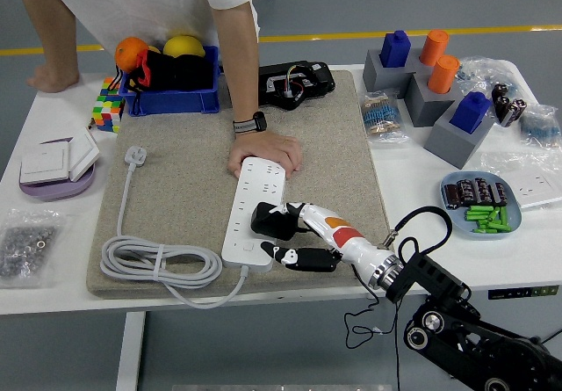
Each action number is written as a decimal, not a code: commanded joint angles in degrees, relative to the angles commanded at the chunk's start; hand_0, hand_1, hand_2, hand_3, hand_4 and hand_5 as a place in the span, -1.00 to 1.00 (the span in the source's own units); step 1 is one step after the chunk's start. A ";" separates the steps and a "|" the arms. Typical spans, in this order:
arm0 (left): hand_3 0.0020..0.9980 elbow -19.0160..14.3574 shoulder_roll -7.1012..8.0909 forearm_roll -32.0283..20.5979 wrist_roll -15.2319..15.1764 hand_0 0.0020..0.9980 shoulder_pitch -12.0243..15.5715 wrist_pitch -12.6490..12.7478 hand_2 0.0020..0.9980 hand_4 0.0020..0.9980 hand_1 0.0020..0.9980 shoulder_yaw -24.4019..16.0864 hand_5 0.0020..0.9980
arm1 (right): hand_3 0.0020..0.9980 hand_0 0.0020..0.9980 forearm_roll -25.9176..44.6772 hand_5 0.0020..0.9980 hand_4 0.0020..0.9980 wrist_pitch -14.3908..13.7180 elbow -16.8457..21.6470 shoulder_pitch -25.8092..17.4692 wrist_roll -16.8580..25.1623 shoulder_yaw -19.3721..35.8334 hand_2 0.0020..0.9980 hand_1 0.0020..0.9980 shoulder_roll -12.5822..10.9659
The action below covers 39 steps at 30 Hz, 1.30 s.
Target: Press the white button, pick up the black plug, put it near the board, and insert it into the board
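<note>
A white power strip [252, 199] lies lengthwise on the beige felt mat [176, 189]. Its white button [247, 248] shows at the near end. My right hand [283, 235] reaches in from the lower right and is shut on the black plug [269, 220]. It holds the plug over the strip's near sockets; I cannot tell whether the pins are in a socket. A person's hand [265, 152] presses down on the strip's far end. The strip's grey cable [158, 262] is coiled at the mat's near left and ends in a white plug [135, 155]. My left arm is out of view.
At the back stand a blue bin [172, 101] of fruit, a colour cube [107, 110] and a black device [295, 82]. Grey blocks [430, 92] with blue and orange pegs and a blue dish [485, 206] of batteries sit right. Wall switches [54, 161] and a screw bag [26, 243] lie left.
</note>
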 joint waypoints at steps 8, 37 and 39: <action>0.39 0.00 0.01 -0.26 -0.05 0.25 -0.09 -0.04 0.28 0.13 0.26 0.42 -0.22 | 0.41 0.88 -0.04 0.26 0.52 0.01 0.04 0.72 -0.14 -0.91 0.51 0.62 0.26; 0.39 0.00 -0.19 -0.52 -0.12 0.25 -0.02 0.19 0.28 0.14 0.26 -0.14 -0.22 | 0.39 0.86 -0.71 0.23 0.53 -0.08 0.52 1.42 -0.22 -1.53 0.47 0.57 0.16; 0.39 0.00 -0.21 -0.55 -0.14 0.25 -0.01 0.20 0.28 0.14 0.26 -0.10 -0.22 | 0.39 0.86 -1.24 0.22 0.54 -0.11 1.18 1.35 -0.33 -0.69 0.47 0.58 0.12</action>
